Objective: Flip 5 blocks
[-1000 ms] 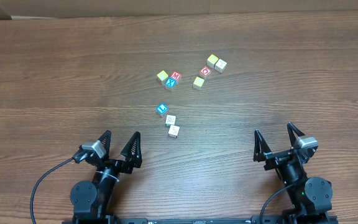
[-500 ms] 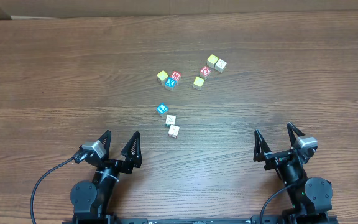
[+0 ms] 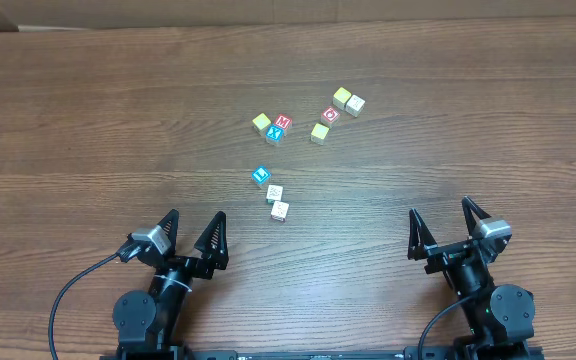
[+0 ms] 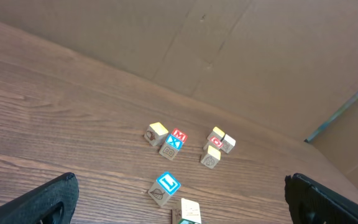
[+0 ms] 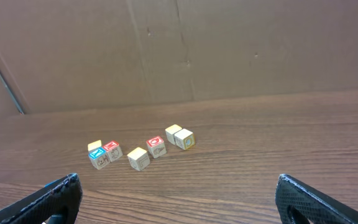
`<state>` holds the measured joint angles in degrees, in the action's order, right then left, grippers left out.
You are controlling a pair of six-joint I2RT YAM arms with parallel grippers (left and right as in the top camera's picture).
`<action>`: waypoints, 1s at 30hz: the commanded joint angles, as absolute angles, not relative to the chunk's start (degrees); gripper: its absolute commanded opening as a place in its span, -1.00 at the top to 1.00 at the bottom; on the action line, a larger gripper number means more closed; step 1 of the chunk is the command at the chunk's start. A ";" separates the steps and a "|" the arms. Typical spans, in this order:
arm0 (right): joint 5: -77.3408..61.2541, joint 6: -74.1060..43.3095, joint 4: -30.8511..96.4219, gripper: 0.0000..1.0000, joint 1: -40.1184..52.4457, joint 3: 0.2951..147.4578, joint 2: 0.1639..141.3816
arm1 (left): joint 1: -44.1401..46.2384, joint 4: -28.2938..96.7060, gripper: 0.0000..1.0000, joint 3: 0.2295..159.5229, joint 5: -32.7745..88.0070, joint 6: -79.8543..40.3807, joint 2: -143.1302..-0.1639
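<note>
Small alphabet blocks (image 3: pixel 283 122) lie scattered mid-tabletop (image 3: pixel 88 120), far from the left arm (image 3: pixel 153 300) and right arm (image 3: pixel 493 300), whose jaws stand wide open, holding nothing.

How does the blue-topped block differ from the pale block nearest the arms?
The blue-topped block shows a bright blue top face; the pale block shows a cream one. The blue-topped block sits farther back and slightly left of the pale block. Both are small cubes lying flat.
</note>
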<state>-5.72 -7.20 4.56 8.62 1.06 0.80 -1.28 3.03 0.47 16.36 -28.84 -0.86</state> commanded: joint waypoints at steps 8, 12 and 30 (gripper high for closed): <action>-6.07 -6.13 4.34 -1.00 8.38 0.45 0.16 | -1.80 2.92 -1.00 0.32 17.43 -29.58 -0.27; -6.07 -6.13 4.34 -1.00 8.38 0.45 0.16 | -1.80 2.92 -0.99 0.32 17.43 -29.61 -0.25; -6.07 -6.13 4.34 -1.00 8.38 0.45 0.16 | -1.80 2.92 -1.00 0.32 17.43 -29.58 -0.27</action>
